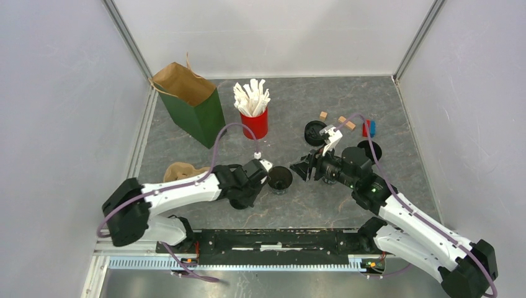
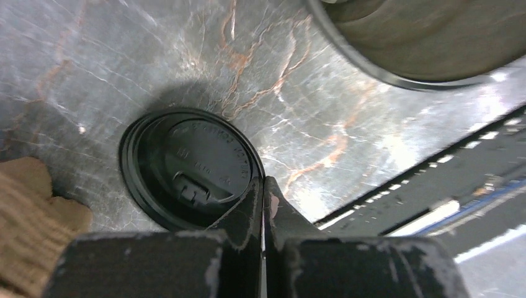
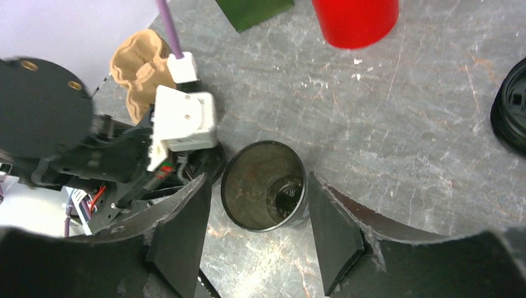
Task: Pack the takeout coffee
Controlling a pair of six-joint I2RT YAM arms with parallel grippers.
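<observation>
- A robotics lab test cell, not a home or a shop.
- Plain white panel walls (image 1: 279, 37) close in three sides, joined by bare metal corner posts (image 1: 127, 37) at upper left and upper right of the top view.
- The marble-patterned tabletop (image 1: 291, 105) is a bounded work surface, not furniture.
- Two white-and-black robot arms, the left arm (image 1: 180, 192) and the right arm (image 1: 409, 217), are bolted to a black mounting plate (image 1: 273, 239) at the bottom edge, and purple cables (image 1: 226, 133) run loose over them.
- The objects are staged props: a green paper bag (image 1: 195, 108), a red cup of white sticks (image 1: 254, 121), small wooden blocks (image 1: 323, 115), a blue block (image 1: 372, 128) and a black paper cup (image 1: 280, 179).
</observation>
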